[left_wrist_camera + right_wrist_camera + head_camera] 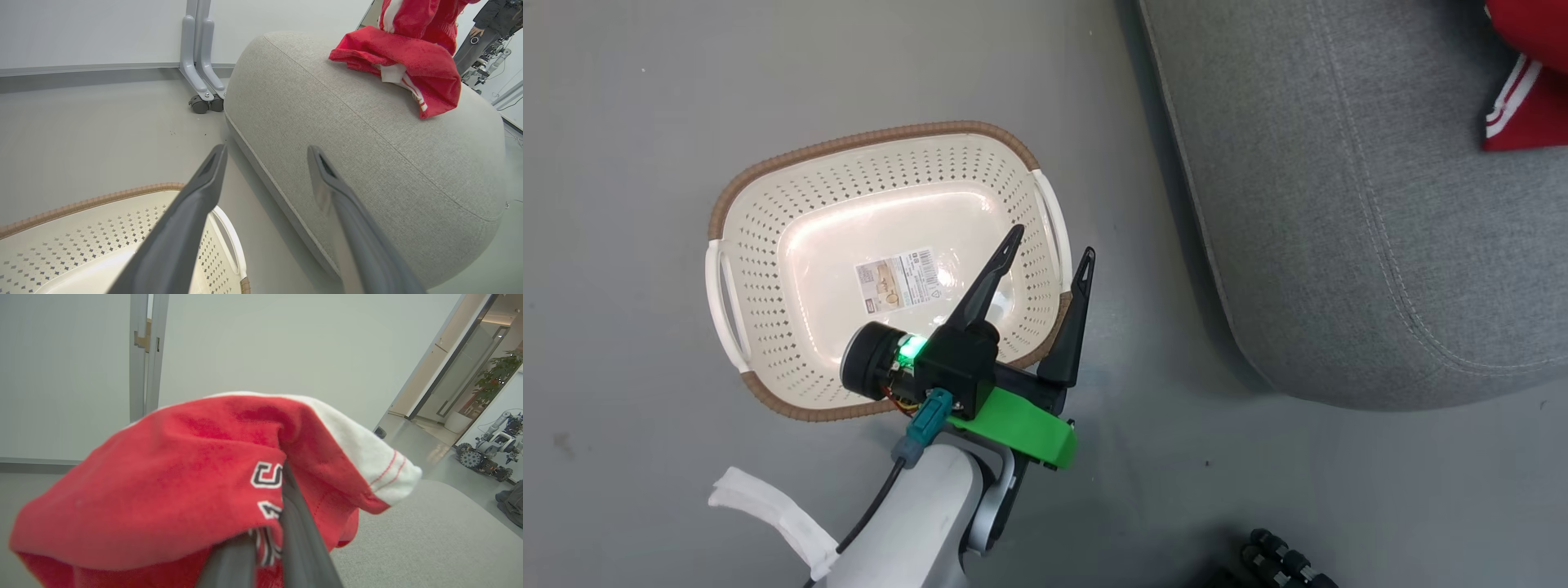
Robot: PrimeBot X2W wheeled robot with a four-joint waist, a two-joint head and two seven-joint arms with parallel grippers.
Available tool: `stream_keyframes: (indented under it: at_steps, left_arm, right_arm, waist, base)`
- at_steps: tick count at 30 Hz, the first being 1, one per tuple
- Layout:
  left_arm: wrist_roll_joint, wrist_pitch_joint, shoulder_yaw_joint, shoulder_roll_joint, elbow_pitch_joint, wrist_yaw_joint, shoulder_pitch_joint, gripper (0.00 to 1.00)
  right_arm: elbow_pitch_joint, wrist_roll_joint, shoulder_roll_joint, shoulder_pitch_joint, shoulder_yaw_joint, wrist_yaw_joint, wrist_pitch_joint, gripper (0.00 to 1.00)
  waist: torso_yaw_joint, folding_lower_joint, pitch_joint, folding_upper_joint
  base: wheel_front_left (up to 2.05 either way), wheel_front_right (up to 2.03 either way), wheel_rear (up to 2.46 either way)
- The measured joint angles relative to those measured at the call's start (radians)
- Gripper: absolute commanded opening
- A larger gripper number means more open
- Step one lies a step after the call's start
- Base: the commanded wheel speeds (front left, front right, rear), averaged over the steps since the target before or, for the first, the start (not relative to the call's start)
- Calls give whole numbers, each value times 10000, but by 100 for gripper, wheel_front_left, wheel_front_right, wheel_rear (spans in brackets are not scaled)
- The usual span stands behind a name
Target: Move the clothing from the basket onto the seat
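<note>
The left gripper point(1052, 245) hangs low over the basket point(874, 139), above the white handle point(1054, 220) on the side toward the seat. Its two fingers stand wide apart and nothing is between them. The basket stands on the grey floor point(621, 245). Its pale bottom is in plain sight, with a label sticker point(903, 278) near the middle.

Just beside the basket, with a narrow strip of floor between them, is the seat point(1339, 204), much bigger than the basket. The clothing point(408, 61) is at the far part of the seat. In the left wrist view one red piece lies crumpled on top of the cushion, with white stripe trim at its edge. Above it more red cloth point(412, 14) with a white stripe hangs down and touches the lying piece or is very near to it; I cannot tell which.

The right gripper point(267, 539) is above the seat. Its fingers are pressed close together and clamp a red piece with a white cuff point(380, 465) and white lettering. The cloth drapes over the fingertips and hides them.

Farther away are a pale wall point(265, 343) and two grey legs on castors point(200, 81). In the right wrist view another wheeled robot point(486, 451) and a green plant point(498, 373) stand near a doorway.
</note>
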Motion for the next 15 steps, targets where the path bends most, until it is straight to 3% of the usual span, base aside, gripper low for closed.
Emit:
stream_keyframes:
  at_steps: [8, 15]
  left_arm:
    - [-63, 0, -40, 0, 12, 81, -82, 100]
    - [-109, 0, 0, -2, 113, 54, -83, 100]
  right_arm:
    - [1340, 138, 59, 482, 1081, 0, 0, 0]
    - [2414, 819, 102, 725, 2654, 2, 0, 0]
  waist:
    - [167, -1, 187, 0]
    - [34, -1, 19, 0]
  base:
    - [0, 0, 0]
    - [0, 0, 0]
